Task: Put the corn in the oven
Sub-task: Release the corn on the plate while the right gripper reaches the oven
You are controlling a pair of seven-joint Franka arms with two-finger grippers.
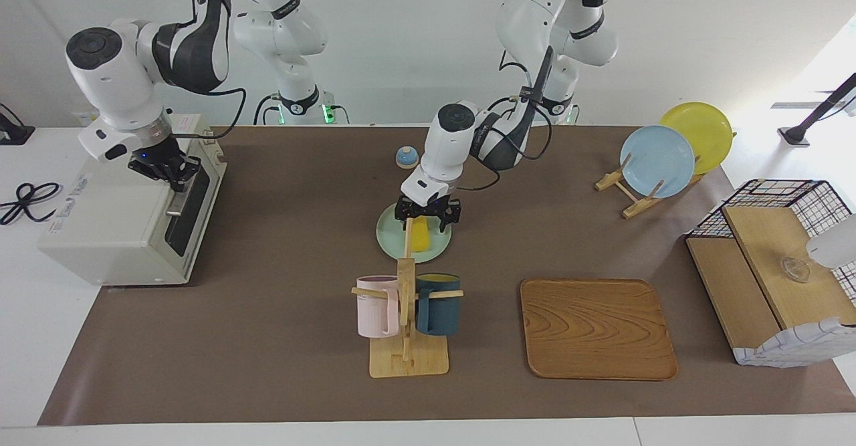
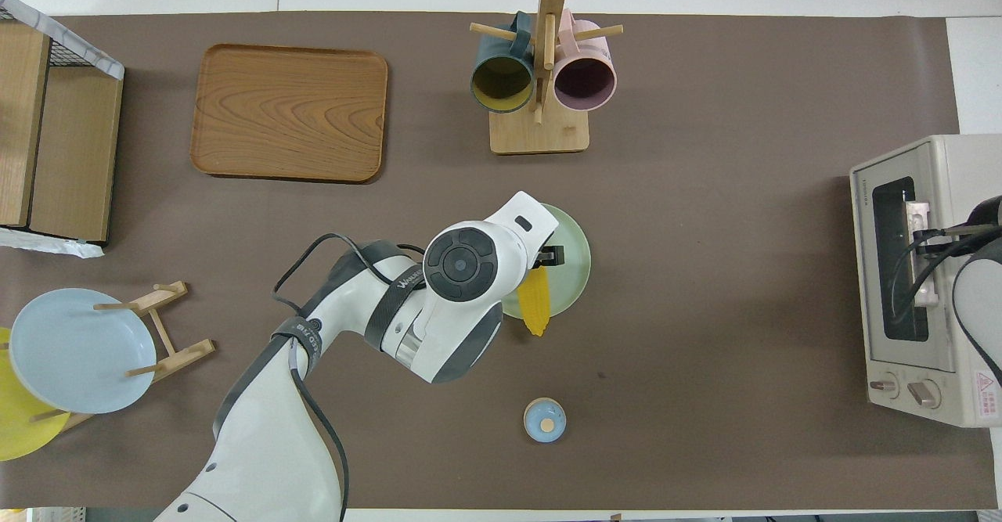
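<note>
While the left gripper (image 1: 426,214) spreads open over the corn (image 1: 420,235), the right gripper (image 1: 167,168), fingers unclear, sits at the oven (image 1: 127,218) handle.

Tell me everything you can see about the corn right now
The corn is a bright yellow cob with fine rows of kernels and a tapered tip. It lies low over the pale green plate, its tip sticking out past the plate's rim toward the robots. The left gripper is directly over its other end, with a finger on each side of it. The mug rack's post hides part of it in the facing view, so whether it rests on the plate or is gripped cannot be told.
</note>
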